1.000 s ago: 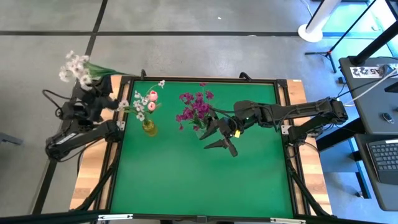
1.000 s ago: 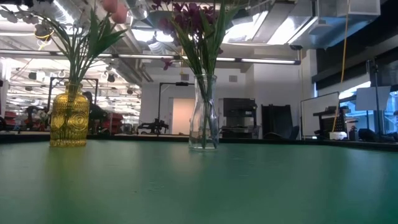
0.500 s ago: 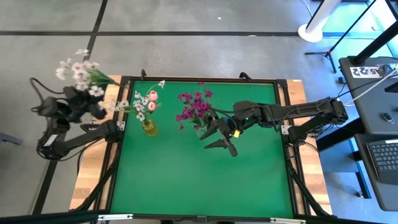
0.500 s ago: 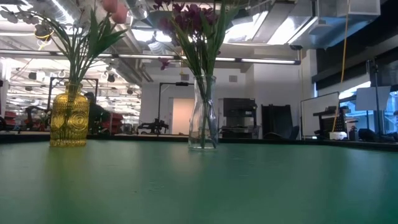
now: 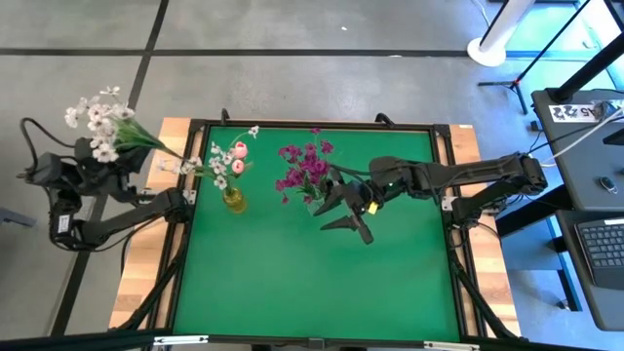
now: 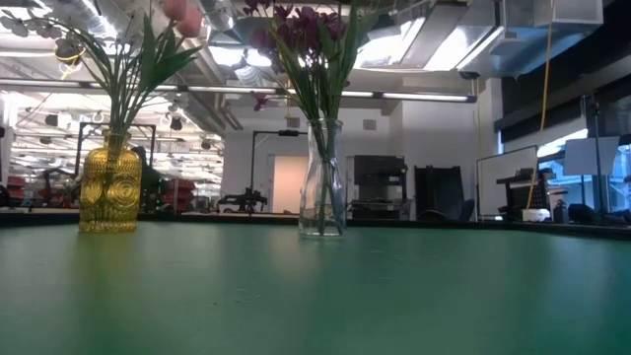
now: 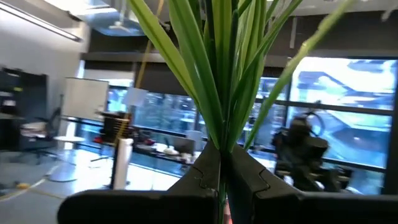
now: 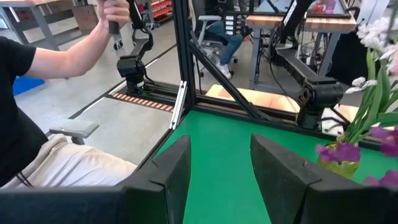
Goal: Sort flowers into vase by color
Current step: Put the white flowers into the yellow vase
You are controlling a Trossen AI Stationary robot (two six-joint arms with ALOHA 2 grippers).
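Off the tabletop's far left corner, the left gripper is raised over the floor with its jaws pinching the green stems of a bunch of white flowers; the left wrist view shows the stems rising straight from between the closed fingers. On the green tabletop stands a yellow vase holding white and pink flowers. Just right of it a clear vase holds purple flowers. The right gripper hovers beside that vase, its jaws spread and empty. In the right wrist view, a seated person is beyond the tabletop's edge.
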